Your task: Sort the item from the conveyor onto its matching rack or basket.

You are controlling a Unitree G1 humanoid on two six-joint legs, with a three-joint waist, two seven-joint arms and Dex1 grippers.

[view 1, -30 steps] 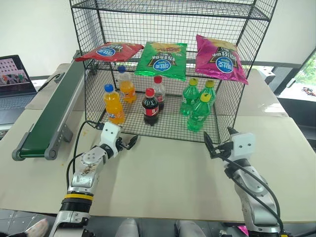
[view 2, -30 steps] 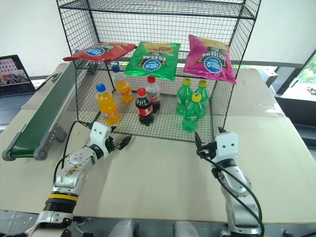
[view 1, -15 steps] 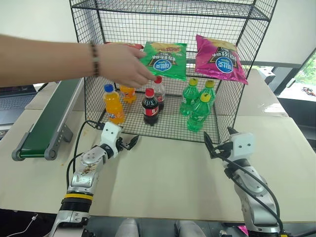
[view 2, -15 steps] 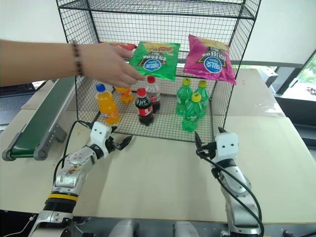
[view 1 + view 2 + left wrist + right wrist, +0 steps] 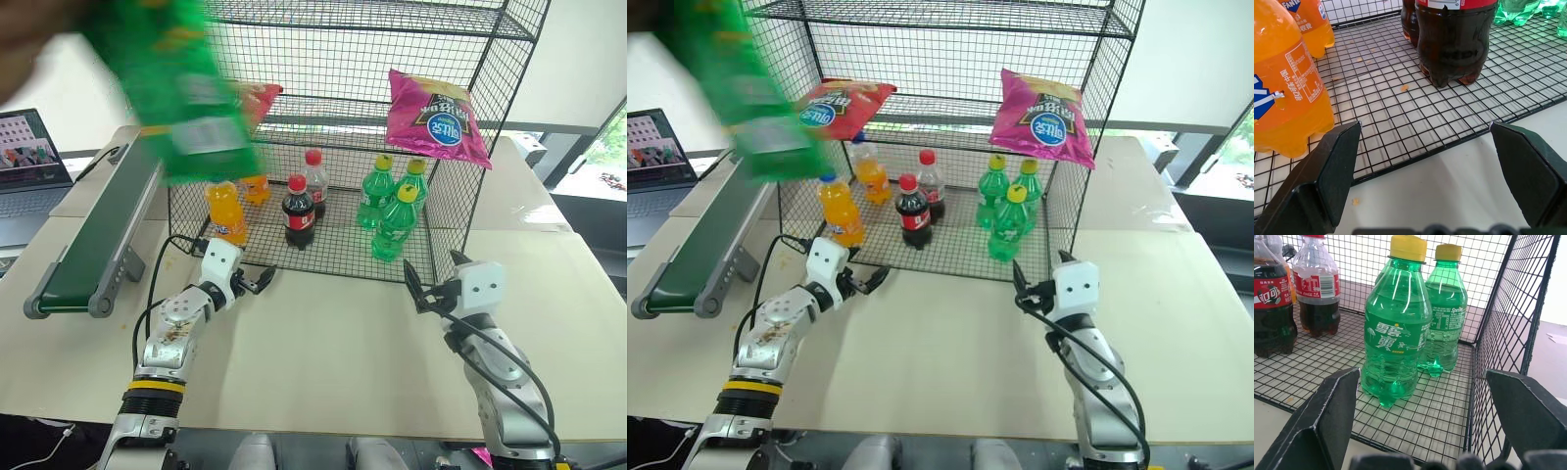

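Waiting low over the bare table (image 5: 323, 362) at the lower left of the head view: left gripper (image 5: 257, 281), fingers spread wide, gripping nothing, pointing at the front lip of the rack (image 5: 470, 176). Mirroring that at lower right with the right gripper (image 5: 419, 290), fingers likewise spread and empty, aiming toward the green bottles (image 5: 395, 220). Probably parking both there in readiness, with nothing yet lying on the belt to pick.

Leaving a broad open stretch of tabletop between and behind the two grippers, with plenty of room for swinging either arm. Crowding the left arm's outer side: the grey frame of the conveyor (image 5: 98, 235), running from centre left up toward the rack's corner. Standing upright on the lowest shelf just beyond the fingertips: orange bottles (image 5: 225, 206), cola bottles (image 5: 298, 211) and the green ones, all easy to knock over when reaching in low.

Higher up on the middle shelf, leaning forward to show their faces — a red bag (image 5: 838, 103) at left and a magenta bag (image 5: 436, 117) at right, leaving a free gap between them.

Passing through the upper left of the frame, blurred and in mid-air above the belt's far end: the green bag (image 5: 181, 98), touching neither belt nor shelf, seemingly being carried by a person, though too smeared to say for sure.
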